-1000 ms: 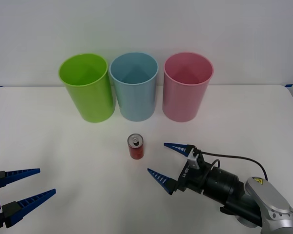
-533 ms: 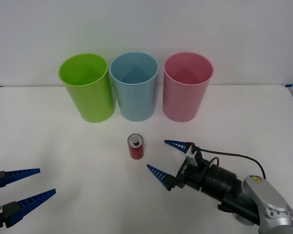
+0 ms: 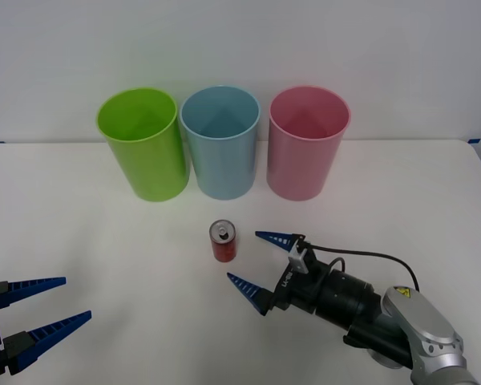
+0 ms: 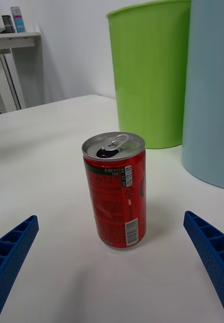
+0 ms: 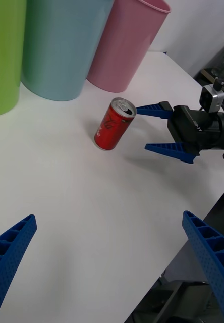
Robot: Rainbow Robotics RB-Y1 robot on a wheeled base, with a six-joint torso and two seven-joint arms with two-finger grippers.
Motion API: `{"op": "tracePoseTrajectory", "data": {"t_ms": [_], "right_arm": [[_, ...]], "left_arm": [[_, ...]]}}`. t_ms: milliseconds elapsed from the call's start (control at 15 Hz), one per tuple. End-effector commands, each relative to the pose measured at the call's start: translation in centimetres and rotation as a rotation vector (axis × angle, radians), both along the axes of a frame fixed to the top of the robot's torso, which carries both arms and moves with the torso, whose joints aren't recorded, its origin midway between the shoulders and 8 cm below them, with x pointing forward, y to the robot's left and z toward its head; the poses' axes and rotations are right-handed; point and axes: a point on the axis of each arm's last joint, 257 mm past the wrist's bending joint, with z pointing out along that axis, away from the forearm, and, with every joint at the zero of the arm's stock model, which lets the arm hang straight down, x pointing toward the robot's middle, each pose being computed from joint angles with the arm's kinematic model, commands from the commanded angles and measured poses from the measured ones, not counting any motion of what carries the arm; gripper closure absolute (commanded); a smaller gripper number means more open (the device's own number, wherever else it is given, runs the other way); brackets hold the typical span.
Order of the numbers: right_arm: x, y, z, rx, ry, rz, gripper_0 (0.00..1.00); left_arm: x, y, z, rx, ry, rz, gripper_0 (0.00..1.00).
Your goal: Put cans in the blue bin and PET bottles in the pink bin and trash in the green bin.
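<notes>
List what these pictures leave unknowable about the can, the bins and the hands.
- Red can: contents hidden; its opening is dark in the right wrist view.
- Pink bin, blue bin, green bin: floors hidden by their own walls, front view.
- Left hand, open: wrist cut off by the front view's edge.
- Right hand, open: nothing hidden.

Right gripper [image 3: 255,261]: two blue, ribbed, tapering fingers [image 3: 274,237] on a black cylindrical wrist, silver-grey joint housing behind with a yellow warning label. Thin black cable loops over wrist. Left gripper [image 3: 44,306]: same blue ribbed fingers, black mount.
</notes>
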Motion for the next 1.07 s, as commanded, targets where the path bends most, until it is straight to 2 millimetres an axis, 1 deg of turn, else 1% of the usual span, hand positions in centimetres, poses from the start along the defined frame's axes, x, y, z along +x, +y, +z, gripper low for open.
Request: {"op": "tracePoseTrajectory", "data": {"t_ms": [67,200,533,733,1067], "right_arm": [[0.5,-0.1,-0.1,-0.013,-0.007,-0.017,0.00],[0.8,0.0,0.0,-0.018,-0.011,-0.021,0.00],[0.5,1.3,-0.1,-0.022,-0.014,-0.008,0.00],[1.0,2.0,-0.1,-0.032,-0.019,-0.022,0.00],[1.4,3.0,0.0,-0.039,-0.029,-0.035,0.00]], "left_arm": [[0.0,0.0,0.0,0.000,0.000,0.000,0.00],[0.0,0.0,0.0,0.000,0.000,0.000,0.00],[0.0,0.0,0.0,0.000,0.000,0.000,0.00],[0.0,0.0,0.0,0.000,0.000,0.000,0.00],[0.0,0.0,0.0,0.000,0.000,0.000,0.00]]}}
